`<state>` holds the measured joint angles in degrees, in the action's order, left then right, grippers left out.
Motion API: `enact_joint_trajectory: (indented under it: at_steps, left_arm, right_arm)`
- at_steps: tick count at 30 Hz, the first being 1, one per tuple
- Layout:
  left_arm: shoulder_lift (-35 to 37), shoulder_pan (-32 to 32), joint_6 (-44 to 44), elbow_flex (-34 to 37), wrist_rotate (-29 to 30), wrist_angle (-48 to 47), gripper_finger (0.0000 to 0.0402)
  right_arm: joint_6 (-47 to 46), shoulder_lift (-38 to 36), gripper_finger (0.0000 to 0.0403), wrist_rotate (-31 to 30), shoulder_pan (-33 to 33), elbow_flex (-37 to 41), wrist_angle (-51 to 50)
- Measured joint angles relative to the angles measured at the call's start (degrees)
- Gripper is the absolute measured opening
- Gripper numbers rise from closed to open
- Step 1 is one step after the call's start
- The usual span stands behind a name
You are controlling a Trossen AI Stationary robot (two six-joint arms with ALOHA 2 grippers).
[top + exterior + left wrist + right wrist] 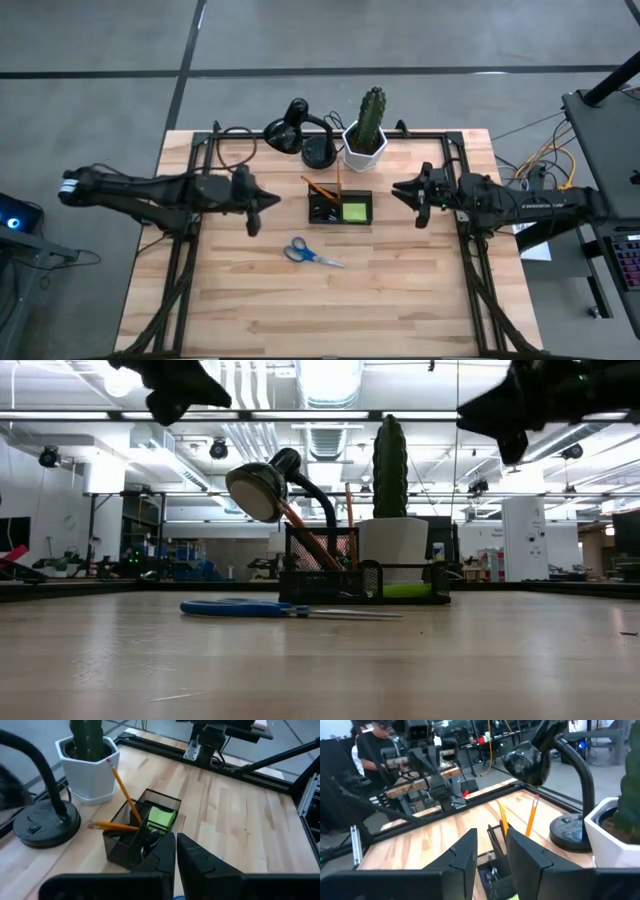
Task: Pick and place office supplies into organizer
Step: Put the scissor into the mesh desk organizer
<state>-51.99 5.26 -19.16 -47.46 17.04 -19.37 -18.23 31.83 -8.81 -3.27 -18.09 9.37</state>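
Only the scissors (311,253) are lying outside the organizer (340,207) now: flat on the table (400,300), just in front of the organizer and a little toward the left arm's side. Blue handles are pointing toward the left arm, blades are trailing away toward the right arm, so the long axis is running roughly parallel to the organizer's front edge, slightly skewed. Pencils (125,795) are already standing in the organizer's rear slot, and the green sticky pad (354,211) is sitting in its right-hand compartment.

Left gripper (256,215) is hovering above the table, beside the organizer on its left, fingers pressed fully together and holding nothing. The scissor handles are lying forward of it and slightly inward.

Right gripper (415,198) is hovering off the organizer's right side, fingers (465,857) standing partly apart, empty.

My read: left arm is nearer the handles, so it's the likely picker. It'd need to open up, drop and align across the handle end.
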Motion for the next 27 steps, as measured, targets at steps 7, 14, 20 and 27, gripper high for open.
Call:
enact_joint_trajectory:
  at_steps: [7, 14, 20, 27]
  left_arm:
    - [7.9, 0.0, 0.5, 6.0, 0.0, 1.2, 0.0]
    - [18.6, 0.0, 5.0, 9.8, -0.1, 1.3, 0.0]
    - [27.1, 0.0, 6.3, 13.1, 0.5, 0.9, 0.0]
    - [35.4, 0.0, 6.5, 15.4, 0.7, 0.7, 0.0]
  right_arm:
    - [-2.6, 10.1, 0.0108, -0.2, 0.5, -11.1, -3.4]
    - [-2.3, 23.4, 0.0125, -0.7, 3.1, -22.2, -6.9]
    - [-2.8, 34.1, 0.0129, -0.8, 7.2, -30.9, -8.0]
    - [-3.3, 46.3, 0.0132, -2.3, 11.4, -42.5, -10.3]
